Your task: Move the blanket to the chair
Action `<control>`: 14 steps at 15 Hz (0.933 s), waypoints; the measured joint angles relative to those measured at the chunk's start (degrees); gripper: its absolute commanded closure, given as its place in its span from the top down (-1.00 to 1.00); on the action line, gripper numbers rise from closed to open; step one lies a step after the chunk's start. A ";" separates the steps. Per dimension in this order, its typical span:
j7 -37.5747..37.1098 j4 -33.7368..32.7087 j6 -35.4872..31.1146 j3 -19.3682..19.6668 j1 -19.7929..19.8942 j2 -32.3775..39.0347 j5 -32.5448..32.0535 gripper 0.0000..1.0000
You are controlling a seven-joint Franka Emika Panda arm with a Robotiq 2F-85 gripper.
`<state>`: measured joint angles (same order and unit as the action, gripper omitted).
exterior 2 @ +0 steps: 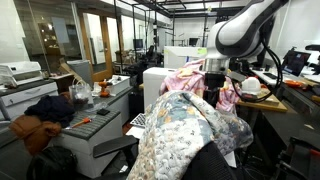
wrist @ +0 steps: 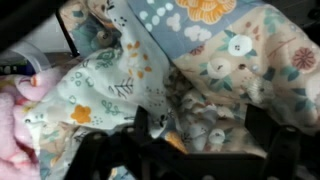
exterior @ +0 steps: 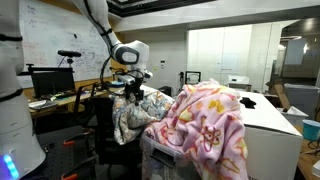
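**Quilted blanket lying over the office chair, open hand poised above it**

The large quilted patchwork blanket of grey-blue and cream floral squares (exterior 2: 185,135) is seen heaped over the black office chair with a tall dark backrest (exterior: 100,128). Its folds hang down over the seat and back in both exterior views. Just beside it, a pink fleece blanket with yellow flowers (exterior: 205,125) is spread over a clear plastic storage bin (exterior: 272,130). Above the chair, the white robot arm (exterior 2: 245,30) is bent downward, and its black hand (exterior: 133,88) is held close over the top of the quilt. In the wrist view the fingers are shown apart, with cloth beneath them and nothing clamped between.

The task is judged to be at its closing step, since the quilt already appears to be on the chair. A straight lift clear of the fabric is called for next, so that no fold is snagged and dragged off.

Most of the chair is covered by the quilt. Whether the fingertips touch the cloth cannot be told. The wrist view is blurred, and the hand is cut off there by the bottom edge.
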<state>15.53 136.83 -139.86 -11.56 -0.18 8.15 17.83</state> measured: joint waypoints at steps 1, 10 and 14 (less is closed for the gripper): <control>1.59 -0.53 1.92 0.17 0.00 -0.37 1.27 1.00; -15.48 -1.53 1.28 6.21 -1.91 -3.93 -21.98 1.00; -26.75 -1.42 0.78 10.58 -1.37 -4.81 -34.58 1.00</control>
<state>-11.23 135.41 -139.08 -0.98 -1.55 3.34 -16.74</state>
